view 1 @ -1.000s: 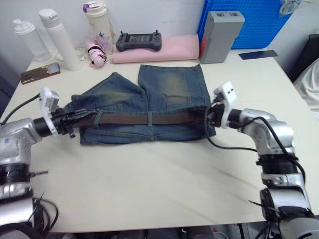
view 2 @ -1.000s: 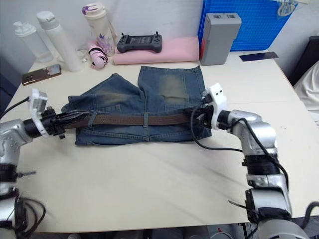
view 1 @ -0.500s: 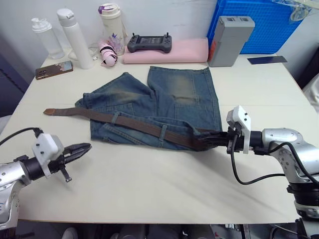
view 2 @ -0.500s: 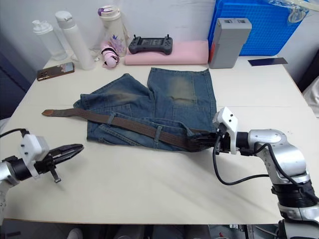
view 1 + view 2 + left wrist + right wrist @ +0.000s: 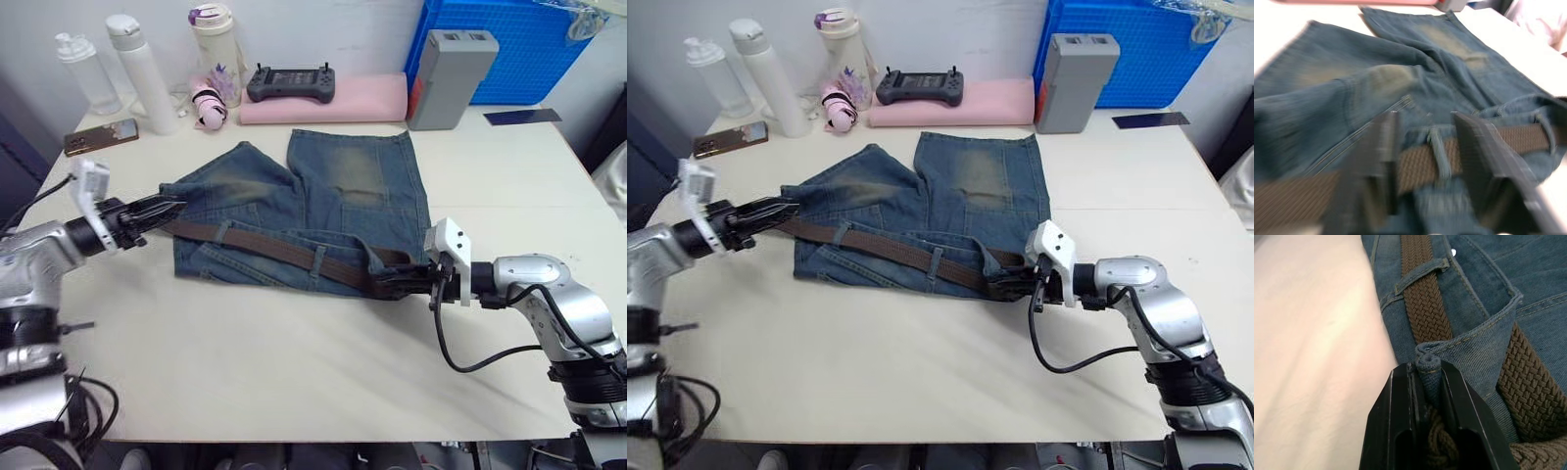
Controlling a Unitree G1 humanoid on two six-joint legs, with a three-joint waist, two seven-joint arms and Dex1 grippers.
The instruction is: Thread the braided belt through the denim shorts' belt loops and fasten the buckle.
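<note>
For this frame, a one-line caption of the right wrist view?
Right tool pinching a fold of the denim shorts beside the braided belt.

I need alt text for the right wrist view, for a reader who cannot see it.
The right end effector is shut on a folded edge of the denim shorts, pinched between its two black fingers. The braided belt runs under a belt loop beyond it, beside the pale table.

The braided belt (image 5: 284, 249) lies across the denim shorts (image 5: 323, 196) on the table (image 5: 294, 362).
</note>
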